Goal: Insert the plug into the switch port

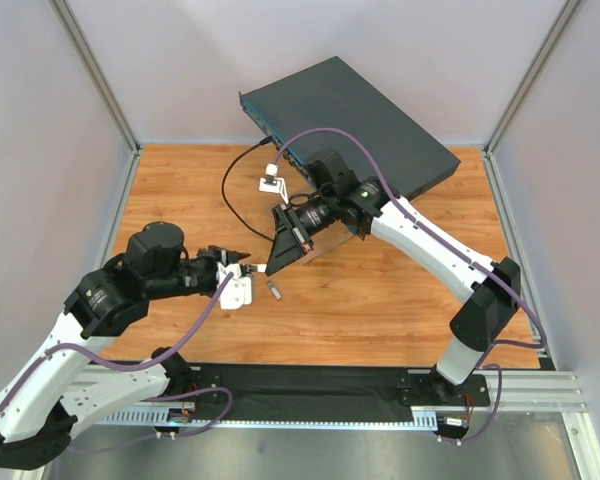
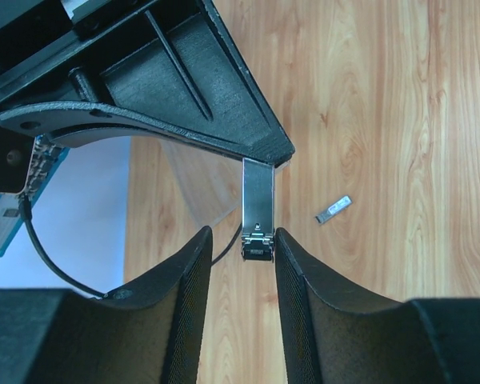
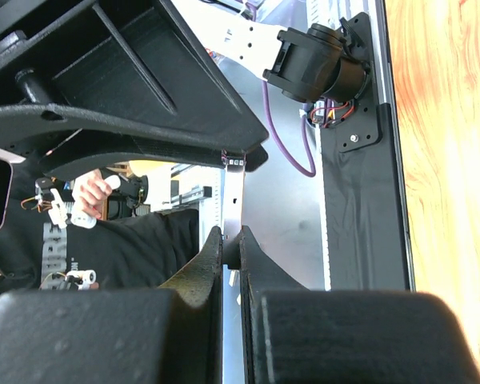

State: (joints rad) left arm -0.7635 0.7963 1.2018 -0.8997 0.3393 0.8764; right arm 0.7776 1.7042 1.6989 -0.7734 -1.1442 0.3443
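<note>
Two claws meet above the middle of the wooden worktop (image 1: pixel 400 300), well in front of the switch (image 1: pixel 350 115). The switch lies at the back edge, turned at an angle, with its teal port face towards the left. A black cable (image 1: pixel 230 190) loops out from that face, and the right arm's white camera mount shows just in front of it.

The right claw (image 3: pixel 232 236) is clamped on the plug (image 2: pixel 258 200), a slim silver module with a dark end, which juts straight out past its fingertips. The left claw (image 2: pixel 242 234) stands apart, its two ribbed fingers (image 2: pixel 188 304) flanking the plug's dark end. There is a clear gap on one side; on the other the pad sits so close that contact may or may not be there. The plug is held in the air, nowhere near the ports.

On the worktop just beside the claws lies a small silver piece (image 2: pixel 334 210).
</note>
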